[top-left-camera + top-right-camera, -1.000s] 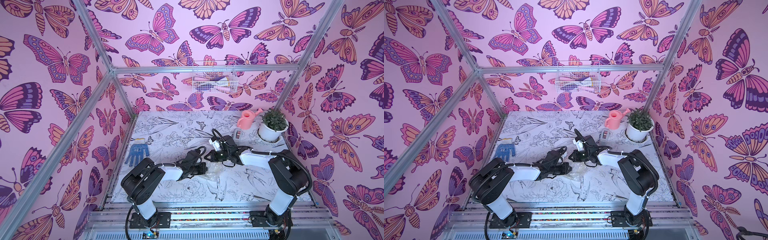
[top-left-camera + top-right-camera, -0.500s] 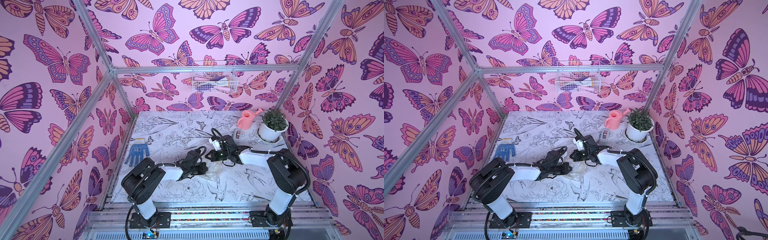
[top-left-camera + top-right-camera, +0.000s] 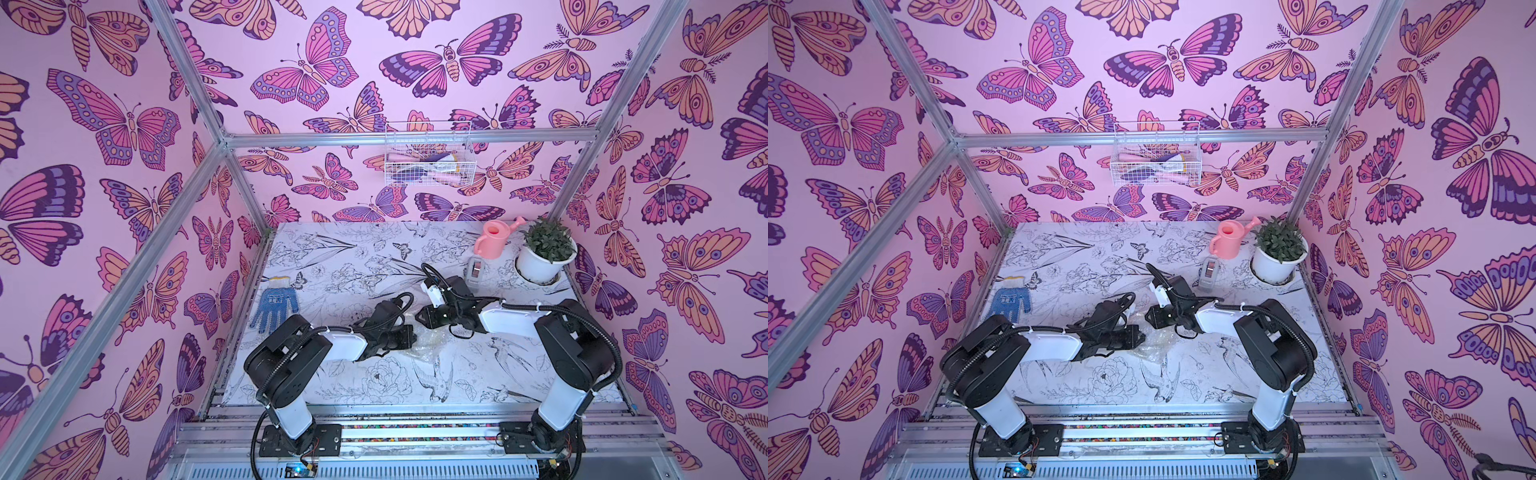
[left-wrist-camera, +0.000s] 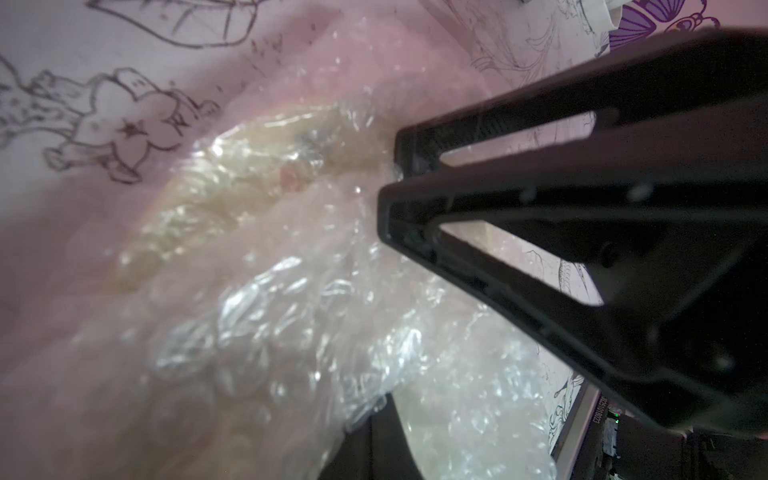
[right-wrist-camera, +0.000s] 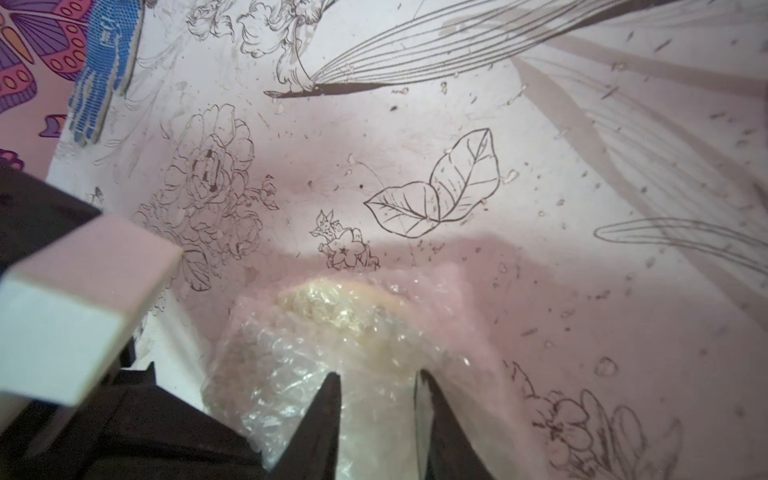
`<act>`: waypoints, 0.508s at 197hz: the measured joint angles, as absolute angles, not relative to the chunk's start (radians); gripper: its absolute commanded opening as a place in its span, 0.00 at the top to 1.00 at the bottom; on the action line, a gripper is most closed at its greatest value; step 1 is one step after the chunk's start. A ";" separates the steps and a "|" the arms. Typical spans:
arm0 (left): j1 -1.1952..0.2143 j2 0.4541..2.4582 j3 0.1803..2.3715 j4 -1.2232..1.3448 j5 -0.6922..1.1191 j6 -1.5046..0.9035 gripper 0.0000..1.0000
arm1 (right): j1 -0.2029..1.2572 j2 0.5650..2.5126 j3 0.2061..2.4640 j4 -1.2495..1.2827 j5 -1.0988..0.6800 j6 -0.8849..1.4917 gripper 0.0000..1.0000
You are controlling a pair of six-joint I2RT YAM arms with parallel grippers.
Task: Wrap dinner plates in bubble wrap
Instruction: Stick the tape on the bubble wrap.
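while one gripper stands apart, the fold may spring open

in a top view the left gripper (image 3: 409, 334) and the right gripper (image 3: 419, 319) meet low over the table (image 3: 374, 249), tips near each other. the crumpled bubble wrap (image 3: 430, 347) lies just beyond and beneath them. what is inside it cannot be made out from up there.

in the left wrist view the left gripper's jaws are clenched tip to tip, right at the edge of the bubble wrap. whether a film of it is pinched between them i cannot tell. the dinner plate (image 4: 199, 199) shows cream through the plastic, just ahead of the tips.

in the right wrist view the right gripper's jaws are released, with a clear gap between them. the covered dinner plate sits directly ahead of that gap.

the risk, as a judgement: no tape shows on the bundle, so with the right jaws not gripping, the springy sheet could unfold and bare the rim. if the left gripper does hold a fold, a pull away could drag the light dinner plate along or tear the bubbles.
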State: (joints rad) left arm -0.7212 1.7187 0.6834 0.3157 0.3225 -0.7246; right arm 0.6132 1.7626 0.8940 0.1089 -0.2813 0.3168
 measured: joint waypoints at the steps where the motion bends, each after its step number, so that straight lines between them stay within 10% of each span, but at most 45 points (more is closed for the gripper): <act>1: -0.721 1.719 0.683 0.316 0.322 -0.725 1.00 | 0.615 1.761 0.892 0.108 -0.276 0.315 0.57; 100: -0.728 1.726 0.698 0.302 0.322 -0.724 1.00 | 0.696 1.642 0.889 -0.057 0.012 0.228 0.45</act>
State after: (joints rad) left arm -0.7280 1.7264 0.6983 0.3023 0.3218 -0.7242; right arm 0.6960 1.6417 0.8886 -0.0570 0.0116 0.2276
